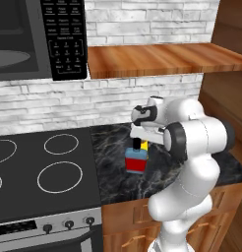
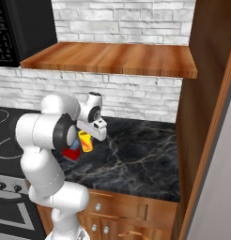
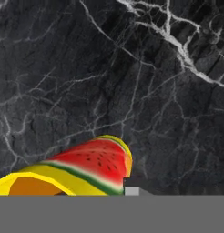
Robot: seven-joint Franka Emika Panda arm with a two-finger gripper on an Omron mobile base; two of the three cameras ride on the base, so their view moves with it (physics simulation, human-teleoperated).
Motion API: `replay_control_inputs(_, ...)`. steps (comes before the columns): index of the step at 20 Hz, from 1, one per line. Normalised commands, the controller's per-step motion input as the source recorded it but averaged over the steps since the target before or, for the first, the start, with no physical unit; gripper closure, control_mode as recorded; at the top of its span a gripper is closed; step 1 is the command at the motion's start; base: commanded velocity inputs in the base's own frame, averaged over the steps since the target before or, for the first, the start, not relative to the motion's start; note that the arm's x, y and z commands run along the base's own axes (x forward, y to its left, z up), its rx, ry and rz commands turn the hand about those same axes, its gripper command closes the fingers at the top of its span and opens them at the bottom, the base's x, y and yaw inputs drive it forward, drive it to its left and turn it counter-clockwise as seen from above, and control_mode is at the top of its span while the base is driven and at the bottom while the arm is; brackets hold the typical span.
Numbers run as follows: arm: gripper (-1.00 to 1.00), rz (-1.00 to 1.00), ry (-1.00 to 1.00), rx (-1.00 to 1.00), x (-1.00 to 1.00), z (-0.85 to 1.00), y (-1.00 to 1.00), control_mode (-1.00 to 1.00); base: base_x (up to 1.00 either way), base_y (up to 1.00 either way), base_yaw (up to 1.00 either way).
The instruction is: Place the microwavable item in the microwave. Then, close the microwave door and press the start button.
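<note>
Gripper [image 2: 87,140] pinches a yellow cup [image 2: 85,141] just above the black marble counter [image 2: 136,159], at one o'clock from the blue-and-red bottle [image 1: 136,160]. Microwave [image 1: 24,39] hangs open at upper left.

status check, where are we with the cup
Gripper shut on the yellow cup, low over the counter. Bottle right beside it. Microwave open, nothing loaded yet.
</note>
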Motion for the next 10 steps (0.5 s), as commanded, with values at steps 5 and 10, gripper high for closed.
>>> replay_control_inputs(5, 1.0, -0.05, -0.11, -0.05, -0.31, 0.65, -0.01, -1.0, 0.0, 0.0, 0.0)
replay_control_inputs(10, 1.0, -0.11, -0.12, -0.05, -0.45, 0.87, -0.14, -1.0, 0.0, 0.0, 0.0)
